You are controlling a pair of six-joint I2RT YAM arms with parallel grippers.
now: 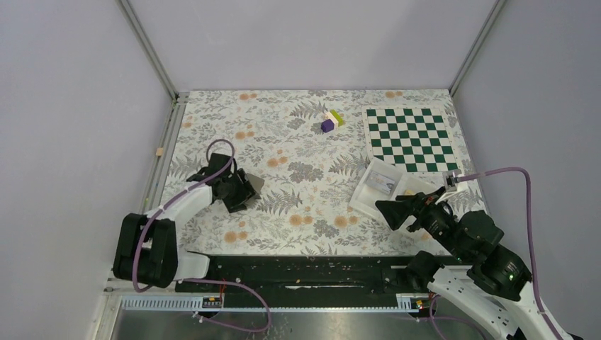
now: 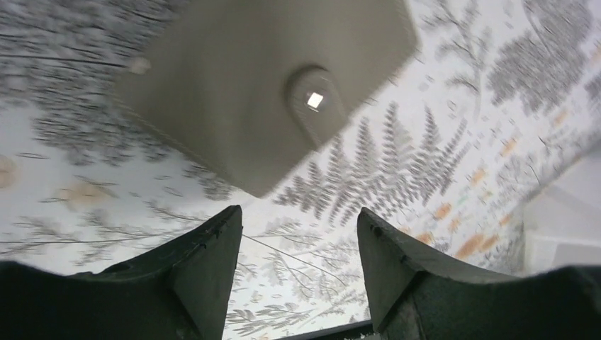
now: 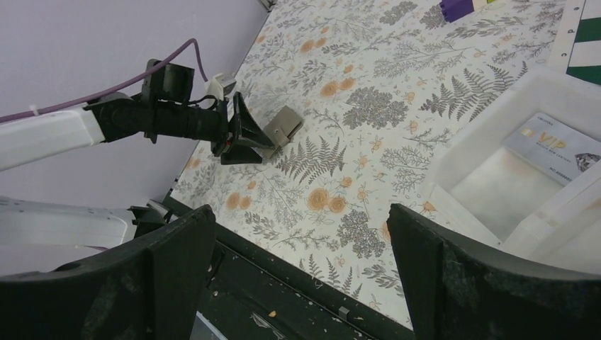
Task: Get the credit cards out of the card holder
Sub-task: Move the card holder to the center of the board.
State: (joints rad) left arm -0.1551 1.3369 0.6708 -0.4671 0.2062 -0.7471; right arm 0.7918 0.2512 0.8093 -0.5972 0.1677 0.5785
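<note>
The left gripper (image 2: 298, 221) stands open, nothing between its jaws; the grey card holder (image 2: 248, 92) lies shut on the flowered cloth (image 2: 425, 177) just ahead; closing too shallow may shove the flat case away instead of catching it. The right gripper (image 3: 301, 212) gapes empty; the white tray (image 3: 476, 138) beside it holds one silver card (image 3: 556, 145).

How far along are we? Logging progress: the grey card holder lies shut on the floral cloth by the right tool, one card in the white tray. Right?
Not quite: the card holder lies by the left tool, as the right wrist view shows. The rest stands.
</note>
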